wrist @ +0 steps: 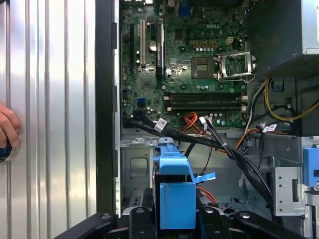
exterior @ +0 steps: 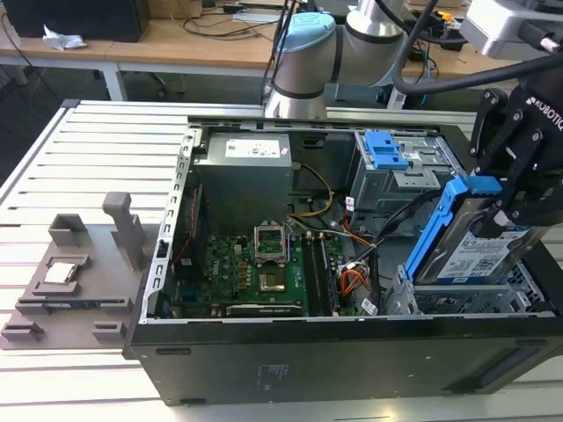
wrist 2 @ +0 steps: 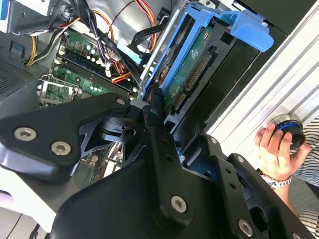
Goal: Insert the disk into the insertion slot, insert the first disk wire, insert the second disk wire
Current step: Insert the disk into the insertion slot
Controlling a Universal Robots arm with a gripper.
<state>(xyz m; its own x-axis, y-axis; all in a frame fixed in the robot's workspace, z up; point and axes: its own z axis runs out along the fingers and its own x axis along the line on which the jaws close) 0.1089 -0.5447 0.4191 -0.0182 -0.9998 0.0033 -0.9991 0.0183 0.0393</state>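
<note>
So right now your tool [exterior: 515, 215] is clamped on the disk [exterior: 479, 242], black fingers [wrist 2: 158, 130] pinching it across its two broad faces; you can see that in the exterior view and the second wrist view. The disk isn't flat. It's tilted, with the blue carrier's handle end up and leaning away from the motherboard in the open PC case [exterior: 334, 360], and its lower end down at the mouth of the insertion slot [exterior: 457, 301]. I can't tell if it's actually touching the metal there. That slot is the perforated silver bay in the case's front corner on the exterior view's right, just in front of the taller cage with the blue latch [exterior: 385, 149]. The loose wires [exterior: 356, 281] lie between the motherboard [exterior: 264, 264] and the slot, not plugged into the disk. The case sits on the slatted metal desk [exterior: 79, 167], with a grey fixture [exterior: 75, 281] beside it on the exterior view's left. A person's hand [wrist 2: 271, 149] rests on a round knob on the desk, next to the case.
</note>
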